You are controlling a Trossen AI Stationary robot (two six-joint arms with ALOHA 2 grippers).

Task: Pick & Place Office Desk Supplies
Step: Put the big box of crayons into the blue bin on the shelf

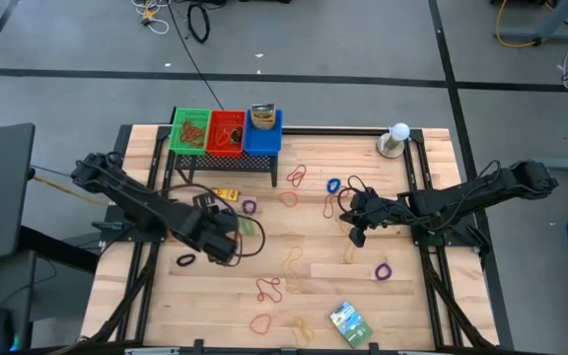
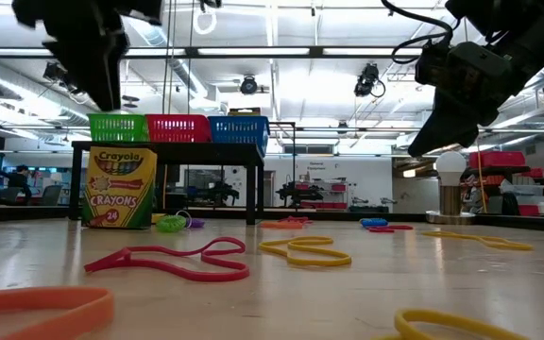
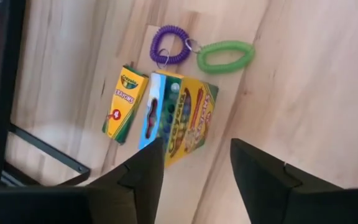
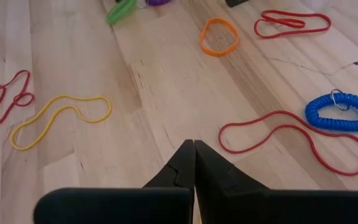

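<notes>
Risk lay with your left gripper: its fingers stood apart, holding nothing, above the large crayon box, with a small crayon box just beside and purple and green coil loops near. A descent might have clipped the neighbouring box and pushed both askew. Your right gripper hung closed and empty over a red band. The high view hid the large box under the left arm.
</notes>
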